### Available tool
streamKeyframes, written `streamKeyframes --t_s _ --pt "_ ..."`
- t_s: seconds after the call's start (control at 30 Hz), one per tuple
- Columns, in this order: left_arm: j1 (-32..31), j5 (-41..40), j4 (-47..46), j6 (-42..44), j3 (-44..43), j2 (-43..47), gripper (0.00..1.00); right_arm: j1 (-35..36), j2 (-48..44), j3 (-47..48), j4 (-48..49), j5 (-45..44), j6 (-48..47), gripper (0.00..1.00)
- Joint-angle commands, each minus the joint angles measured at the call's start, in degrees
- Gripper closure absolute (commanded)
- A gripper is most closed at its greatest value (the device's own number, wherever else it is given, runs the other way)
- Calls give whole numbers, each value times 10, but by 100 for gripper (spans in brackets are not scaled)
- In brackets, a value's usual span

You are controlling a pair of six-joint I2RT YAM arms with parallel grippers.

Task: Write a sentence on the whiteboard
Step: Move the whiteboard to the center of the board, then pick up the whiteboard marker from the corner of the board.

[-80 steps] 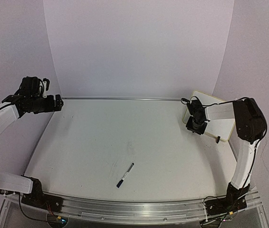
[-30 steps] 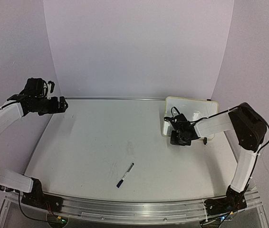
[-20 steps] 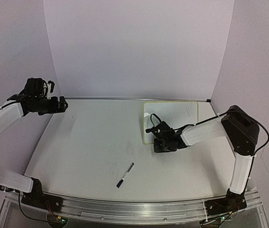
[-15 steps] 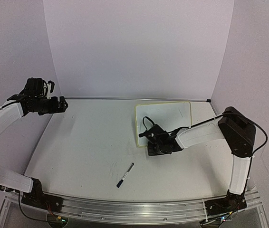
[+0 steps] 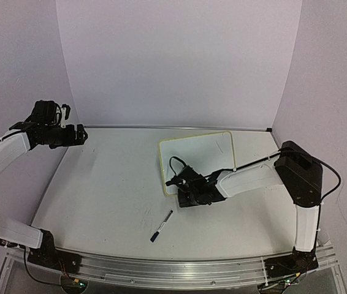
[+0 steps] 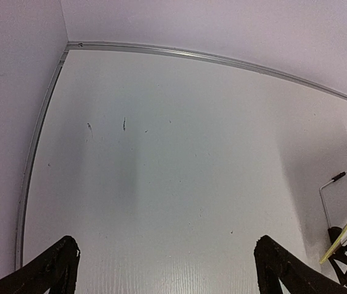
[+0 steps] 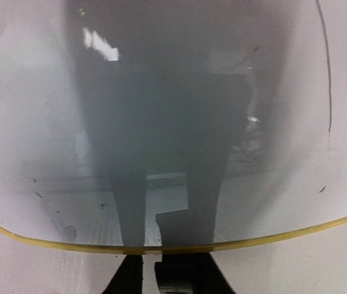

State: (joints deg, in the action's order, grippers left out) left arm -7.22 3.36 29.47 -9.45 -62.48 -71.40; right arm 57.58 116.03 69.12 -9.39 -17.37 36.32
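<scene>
The whiteboard (image 5: 201, 156) is tilted over the tabletop (image 5: 112, 177), stretching away from the right fingers (image 5: 181, 193), which sit at the middle of its near yellow rim. Whether they are pinching that rim or standing slightly parted around it cannot be told; the wrist view shows only their tips against the edge. The face looks unwritten apart from faint marks. It is probably light, thin and stiff with a slick face, so it would slide easily. The rim is the place to grip. A marker (image 5: 161, 226) lies apart, on the near side of those fingers. The left fingers (image 5: 78, 135) hang well away, spread wide and empty.
</scene>
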Motion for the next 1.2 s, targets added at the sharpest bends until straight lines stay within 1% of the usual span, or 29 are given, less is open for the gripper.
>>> streamKeyframes --t_s 0.0,0.07,0.13,0.17,0.27,0.3,0.37,0.4,0.43,0.53,0.57,0.63,0.67,0.7,0.73,0.77,0.83,0.9,0.93,0.97,1.0,1.03,1.07,1.1,1.13,1.17 --pt "-2 3 -15 -4 1 -1 1 9 -26 8 9 5 15 61" --pt "-2 3 -15 -4 1 -2 1 11 -38 -1 7 5 17 55" --pt "-2 4 -15 -4 1 -3 1 12 -49 -10 5 4 20 51" --pt "-3 2 -15 -2 2 -2 1 15 -65 -22 1 4 24 46" --pt "-9 -8 -15 2 5 2 1 17 -94 -43 -6 1 31 41" --pt "-23 -22 -10 3 4 4 1 17 -118 -58 -13 -3 35 37" --pt "-48 -64 2 -5 -4 5 1 17 -147 -74 -21 -10 37 34" --pt "-79 -84 19 -16 -12 5 1 16 -169 -83 -31 -19 37 32" --pt "-94 -95 24 -27 -15 7 1 16 -185 -91 -37 -23 37 31" --pt "-147 -99 34 -71 -9 18 1 4 -232 -116 -45 -15 33 30" --pt "-174 -94 34 -95 3 24 1 -14 -249 -127 -47 0 30 31" --pt "-200 -90 32 -119 23 30 1 -31 -270 -141 -48 17 29 32" --pt "-224 -94 31 -131 37 33 1 -45 -283 -150 -49 31 29 33" --pt "-267 -102 27 -146 58 34 1 -67 -299 -162 -49 43 29 33" --pt "-293 -105 19 -156 77 37 2 -78 -310 -171 -49 50 30 34" --pt "-331 -109 8 -170 103 38 3 -93 -326 -184 -49 53 30 34" --pt "-381 -113 -7 -189 135 38 4 -109 -348 -202 -49 57 31 34" --pt "-446 -125 -20 -203 155 34 6 -130 -369 -218 -49 62 33 35" --pt "-480 -130 -22 -207 160 29 6 -135 -375 -223 -48 62 33 34" --pt "-500 -132 -24 -208 161 26 6 -139 -381 -227 -49 62 33 35" --pt "-544 -141 -25 -212 162 12 6 -144 -394 -235 -50 59 33 34" --pt "-565 -145 -25 -213 160 5 7 -144 -398 -236 -50 57 33 34" --pt "-610 -149 -22 -216 154 -17 7 -144 -405 -238 -52 52 33 34" --pt "-634 -155 -17 -217 146 -36 7 -144 -408 -239 -54 49 34 34" --pt "-642 -160 -16 -219 141 -48 8 -144 -408 -240 -56 48 34 34" --pt "-678 -175 -8 -222 125 -81 9 -144 -411 -242 -58 47 38 34"
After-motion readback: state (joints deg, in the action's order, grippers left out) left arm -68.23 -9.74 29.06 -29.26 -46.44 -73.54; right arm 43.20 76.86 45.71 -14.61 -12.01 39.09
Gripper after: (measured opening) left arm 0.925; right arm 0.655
